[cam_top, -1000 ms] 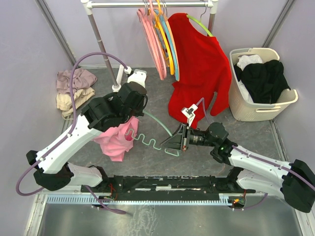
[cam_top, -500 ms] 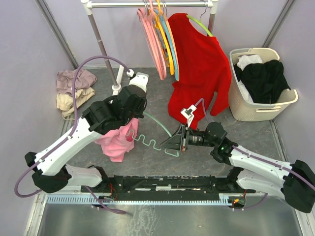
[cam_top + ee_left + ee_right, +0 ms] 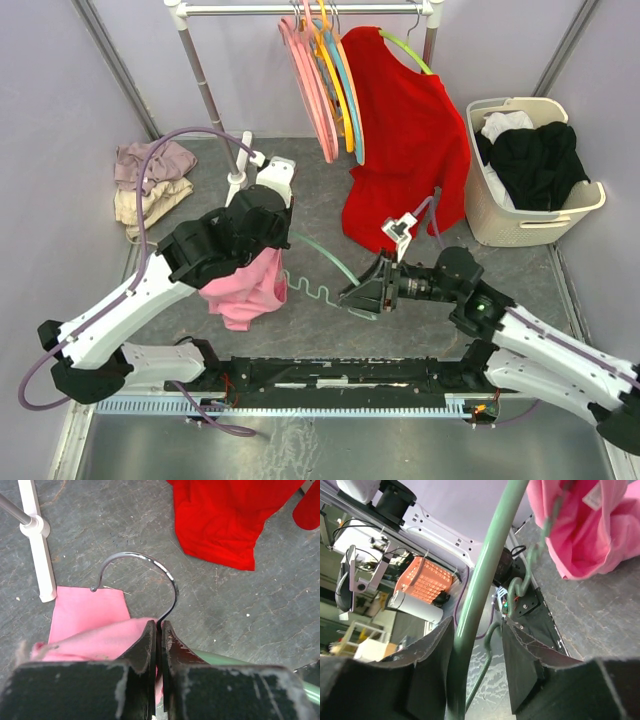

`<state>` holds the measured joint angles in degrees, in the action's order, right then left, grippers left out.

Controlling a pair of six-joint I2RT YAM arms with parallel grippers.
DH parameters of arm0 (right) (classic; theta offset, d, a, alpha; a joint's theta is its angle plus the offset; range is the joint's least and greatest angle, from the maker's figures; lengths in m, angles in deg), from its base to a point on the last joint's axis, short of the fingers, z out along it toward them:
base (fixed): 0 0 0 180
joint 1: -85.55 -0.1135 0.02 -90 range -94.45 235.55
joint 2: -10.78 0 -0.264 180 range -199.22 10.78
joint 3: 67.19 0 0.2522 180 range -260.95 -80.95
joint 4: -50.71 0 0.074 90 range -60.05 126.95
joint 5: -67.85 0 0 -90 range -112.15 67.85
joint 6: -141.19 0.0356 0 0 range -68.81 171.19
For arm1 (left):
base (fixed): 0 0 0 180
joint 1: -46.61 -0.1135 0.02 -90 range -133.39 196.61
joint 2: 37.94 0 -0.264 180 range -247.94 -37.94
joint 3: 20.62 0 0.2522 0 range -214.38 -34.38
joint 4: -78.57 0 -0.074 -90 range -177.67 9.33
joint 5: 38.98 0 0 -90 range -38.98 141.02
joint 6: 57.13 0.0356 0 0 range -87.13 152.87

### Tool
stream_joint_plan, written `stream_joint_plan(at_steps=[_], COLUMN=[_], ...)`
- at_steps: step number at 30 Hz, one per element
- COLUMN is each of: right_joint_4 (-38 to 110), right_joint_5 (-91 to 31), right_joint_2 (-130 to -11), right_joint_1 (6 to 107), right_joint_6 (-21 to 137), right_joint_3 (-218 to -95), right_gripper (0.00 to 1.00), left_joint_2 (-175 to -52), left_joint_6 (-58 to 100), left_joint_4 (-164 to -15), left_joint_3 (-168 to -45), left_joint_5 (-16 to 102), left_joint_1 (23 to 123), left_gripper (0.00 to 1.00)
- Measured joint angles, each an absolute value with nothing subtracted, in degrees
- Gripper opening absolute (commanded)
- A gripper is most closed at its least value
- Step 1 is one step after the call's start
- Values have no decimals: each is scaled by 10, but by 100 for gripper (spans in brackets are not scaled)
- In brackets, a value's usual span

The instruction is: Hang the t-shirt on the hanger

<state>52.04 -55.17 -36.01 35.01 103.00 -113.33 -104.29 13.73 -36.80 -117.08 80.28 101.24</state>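
The pink t-shirt (image 3: 245, 290) hangs bunched under my left arm, draped on the left half of the mint-green hanger (image 3: 322, 256). My left gripper (image 3: 159, 630) is shut on the stem of the hanger's metal hook (image 3: 131, 553), with pink t-shirt (image 3: 87, 615) fabric against its left finger. My right gripper (image 3: 358, 297) is open around the hanger's right end. In the right wrist view the right gripper (image 3: 478, 624) has the hanger's thick arm (image 3: 485, 570) and the bend of the wavy lower bar (image 3: 530, 575) between its fingers, and the t-shirt (image 3: 590, 525) hangs beyond.
A red long-sleeved shirt (image 3: 405, 150) hangs on a lime hanger from the rack (image 3: 205, 90), beside pink hangers (image 3: 310, 80). The rack's white foot (image 3: 37, 540) lies left of the hook. A laundry basket (image 3: 480, 215) stands at right, and folded clothes (image 3: 150, 185) lie at far left.
My left gripper has stayed almost in place with the hook and t-shirt. My right gripper has shifted right, carrying the hanger's end with it.
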Motion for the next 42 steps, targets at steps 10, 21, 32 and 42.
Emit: stream_joint_plan(at_steps=[10,21,32,42], right_joint_4=[203,4,282,474], right_joint_5=[-419,-228,-315,-341], right_joint_2=[-232,-345,-536,-631], right_joint_1=[349,350,352,349], right_joint_6=[948,975,1110,1188], right_joint_3=[-1290,-1330,-1198,-1200], right_gripper=[64,66,65,63], left_joint_2=[-1024,-1018,-998,-995], left_joint_6=[137,138,138,138], left_joint_4=[-372,-373,-386,-415], left_joint_3=[-1168,-1209,-1219,-1215], left_joint_5=[800,794,791,791], left_joint_1=[1013,1013,1013,1013], left_gripper=[3,3,3,3])
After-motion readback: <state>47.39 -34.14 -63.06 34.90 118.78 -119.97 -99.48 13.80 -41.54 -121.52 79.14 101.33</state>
